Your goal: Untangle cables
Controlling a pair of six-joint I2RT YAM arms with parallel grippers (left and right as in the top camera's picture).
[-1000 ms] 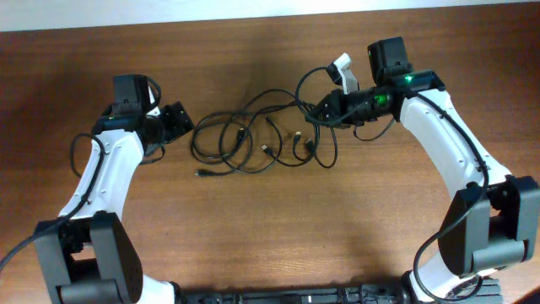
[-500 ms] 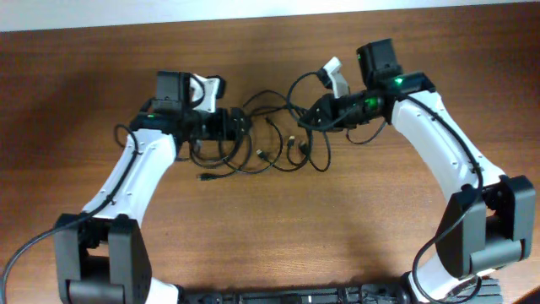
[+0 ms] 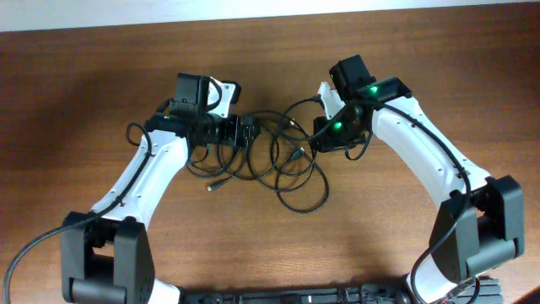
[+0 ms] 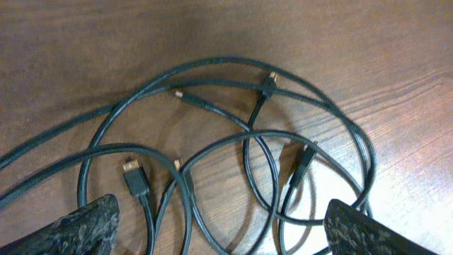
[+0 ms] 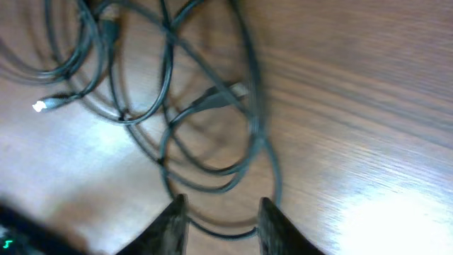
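The cables lie in the middle of the surface, between the two arms. They are thin black cords in loops that cross each other many times, with small plugs at the ends, such as a dark one in the left wrist view. A second ago the bundle lay farther back; now it reaches nearer, with one loop hanging toward the near edge.

The right claw, which was shut on a strand, now has its fingers partly apart and grips nothing visible, so it probably let the strand go. The left claw has come from the side and stands wide open over the left loops, holding nothing. The knot seems not yet undone.
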